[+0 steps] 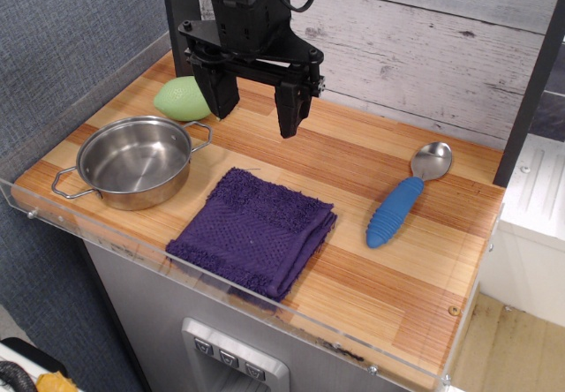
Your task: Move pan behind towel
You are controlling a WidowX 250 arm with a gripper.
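Note:
The shiny steel pan [134, 162] with two wire loop handles sits at the left of the wooden tabletop, upright and empty. The dark purple towel [254, 231], folded square, lies just right of it near the front edge. My black gripper [254, 105] hangs open and empty above the back of the table, behind the gap between pan and towel. Its two fingers [290, 109] point down, wide apart, clear of the pan.
A light green oval object [182, 99] lies behind the pan, partly hidden by my left finger. A blue-handled metal spoon [406, 193] lies at the right. A clear acrylic rim [265, 308] edges the table's front and left side. A plank wall stands behind.

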